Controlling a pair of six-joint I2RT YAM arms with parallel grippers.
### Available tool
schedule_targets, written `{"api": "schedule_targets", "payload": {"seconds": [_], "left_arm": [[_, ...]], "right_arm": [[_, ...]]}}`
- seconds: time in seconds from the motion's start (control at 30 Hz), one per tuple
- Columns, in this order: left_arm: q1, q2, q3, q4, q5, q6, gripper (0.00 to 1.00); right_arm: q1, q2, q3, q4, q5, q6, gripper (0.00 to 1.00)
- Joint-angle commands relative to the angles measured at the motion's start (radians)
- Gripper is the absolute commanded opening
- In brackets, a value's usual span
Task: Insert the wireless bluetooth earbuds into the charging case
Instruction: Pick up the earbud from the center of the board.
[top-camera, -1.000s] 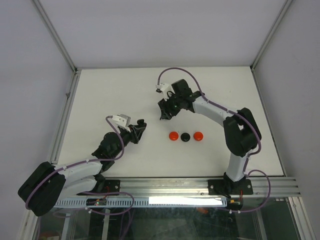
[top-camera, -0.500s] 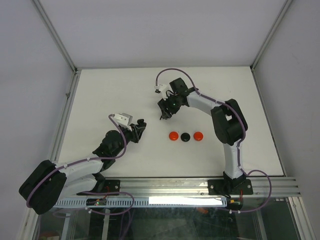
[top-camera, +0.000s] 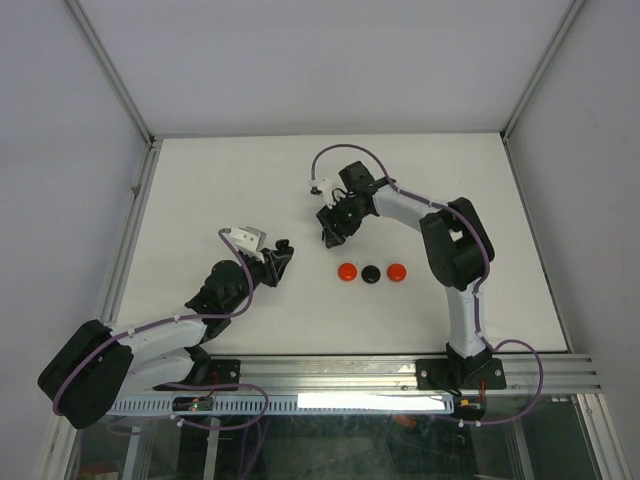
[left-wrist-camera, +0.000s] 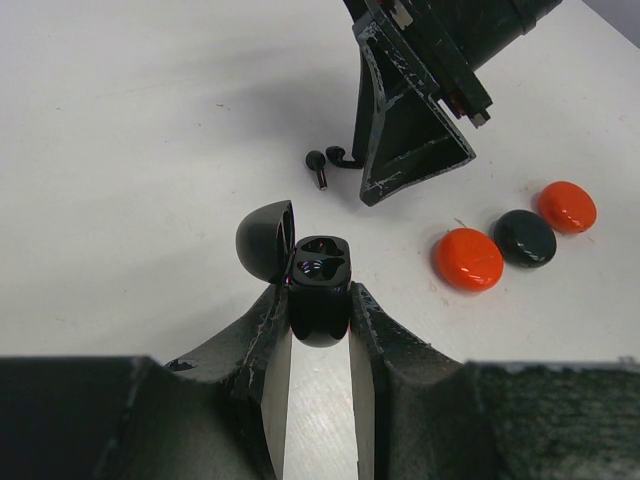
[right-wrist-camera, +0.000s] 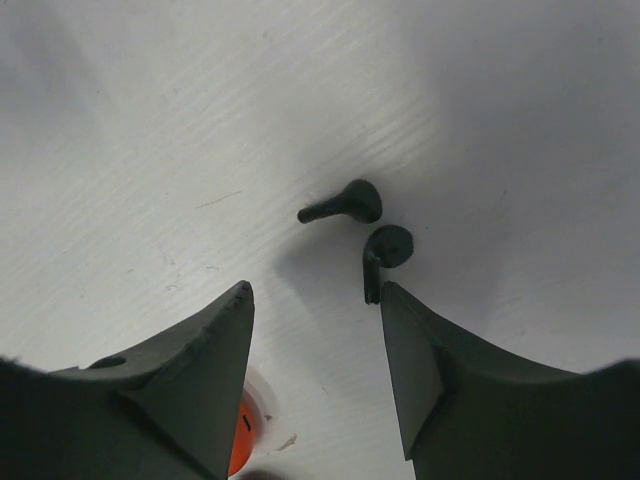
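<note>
2 black earbuds (right-wrist-camera: 352, 204) lie on the white bench (top-camera: 200, 190), close beside each other and outside the case (left-wrist-camera: 320, 290). Seen from the right wrist, they sit just ahead of the right fingers (right-wrist-camera: 225, 340), which stand apart with nothing between them. One bud's stem ends just beside the right-hand tip; whether they touch I cannot tell.

The left fingers (left-wrist-camera: 268, 335) are clamped on the 1 black case, holding it upright with its lid (left-wrist-camera: 265, 240) swung open to the left and the 2 sockets inside showing.

3 round discs (top-camera: 371, 274) lie in a row near the right fingers: 2 red at the ends, 1 black between them.
</note>
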Motion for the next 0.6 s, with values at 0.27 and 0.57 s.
{"api": "schedule_targets", "payload": {"seconds": [0.27,0.57], "left_arm": [[0.013,-0.02,0.034,0.029,0.004,0.017,0.0],[0.013,-0.012,0.037,0.022,-0.011,0.013,0.0]], "right_arm": [[0.063,-0.104,-0.015,-0.004,0.249,0.14,0.52],[0.094,-0.098,0.033,0.001,0.491,0.307,0.47]]}}
